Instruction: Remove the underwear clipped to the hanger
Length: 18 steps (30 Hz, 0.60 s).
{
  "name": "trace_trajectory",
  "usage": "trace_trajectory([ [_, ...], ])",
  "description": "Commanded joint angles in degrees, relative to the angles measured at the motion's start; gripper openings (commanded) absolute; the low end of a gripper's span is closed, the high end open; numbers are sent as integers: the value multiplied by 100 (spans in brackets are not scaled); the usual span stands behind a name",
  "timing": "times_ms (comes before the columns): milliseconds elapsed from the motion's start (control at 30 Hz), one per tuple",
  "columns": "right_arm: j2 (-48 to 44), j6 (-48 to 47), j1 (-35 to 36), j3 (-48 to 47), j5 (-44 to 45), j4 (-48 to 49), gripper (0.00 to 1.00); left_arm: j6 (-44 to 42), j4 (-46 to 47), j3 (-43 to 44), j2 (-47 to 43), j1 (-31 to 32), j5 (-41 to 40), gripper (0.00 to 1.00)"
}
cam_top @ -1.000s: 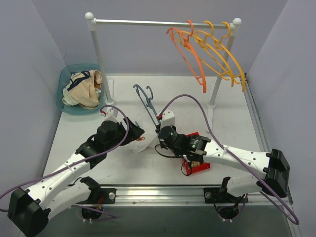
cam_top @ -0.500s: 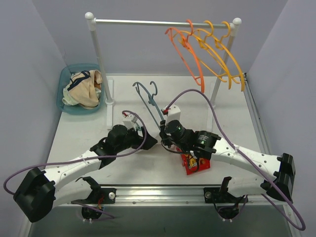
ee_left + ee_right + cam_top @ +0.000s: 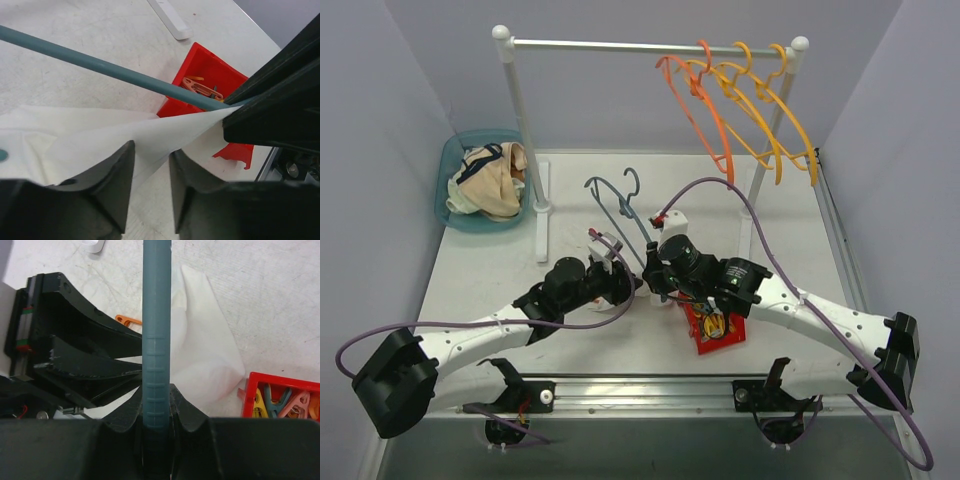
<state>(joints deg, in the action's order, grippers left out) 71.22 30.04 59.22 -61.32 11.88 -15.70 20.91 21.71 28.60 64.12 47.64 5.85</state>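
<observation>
**A:** Where is the white underwear at this moment?

**B:** Look to the middle of the table [image 3: 480,270], between your two arms. The white underwear [image 3: 200,350] lies spread there beneath the bar of the teal hanger [image 3: 156,315]. One corner of it rises taut to the spot where that bar meets your right end effector [image 3: 156,399].

**A:** And what is that one holding?

**B:** Its fingers are closed tight on the hanger bar, pressed against it on each side. The hanger's hook end points away toward the rail [image 3: 620,45].

**A:** The left one?

**B:** Your left end effector [image 3: 151,152] is narrow, with a fold of the white cloth between its closing fingers [image 3: 107,175]. In the overhead view it sits just beside the right one.

**A:** Anything else close by?

**B:** A red tray [image 3: 215,62] of coloured clips [image 3: 287,402] stands near the cloth, under your right arm. A lone orange clip [image 3: 127,320] lies on the table beside your left end effector. Well apart, at the far left corner, you have a basket [image 3: 450,160] with a heap of pale cloth [image 3: 490,180] in it
</observation>
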Motion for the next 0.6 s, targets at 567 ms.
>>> trace_trajectory([
  [567,-56,-244,-376,-759,508,-530,0,299,-1001,-310,-512,26,-1013,3],
])
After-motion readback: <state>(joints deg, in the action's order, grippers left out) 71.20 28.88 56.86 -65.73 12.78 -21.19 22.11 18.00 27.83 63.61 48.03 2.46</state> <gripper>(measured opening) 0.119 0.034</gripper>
